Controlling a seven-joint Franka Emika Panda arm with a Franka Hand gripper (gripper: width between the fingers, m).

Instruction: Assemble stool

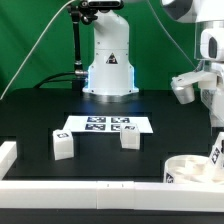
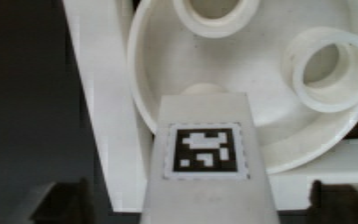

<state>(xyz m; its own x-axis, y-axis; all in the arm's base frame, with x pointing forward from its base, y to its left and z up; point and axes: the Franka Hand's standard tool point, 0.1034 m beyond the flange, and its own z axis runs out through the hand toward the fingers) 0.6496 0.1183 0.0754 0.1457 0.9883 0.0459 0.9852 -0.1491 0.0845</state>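
Note:
The stool's round white seat [image 1: 193,169] lies at the front of the exterior view's right, against the border rail. In the wrist view the seat [image 2: 247,90] shows its underside with round sockets. A white block leg [image 2: 202,150] with a black-and-white tag leans on it, between my fingers. My gripper [image 2: 202,207] is open, with a gap on each side of this leg. The exterior view shows the gripper [image 1: 217,140] reaching down over the same leg [image 1: 216,156]. Two more legs [image 1: 63,145] [image 1: 129,139] stand loose on the black table.
The marker board [image 1: 105,125] lies flat in the middle of the table, between the loose legs and the robot base [image 1: 108,60]. White border rails [image 1: 90,190] run along the front and the left edge. One rail [image 2: 96,90] passes right beside the seat.

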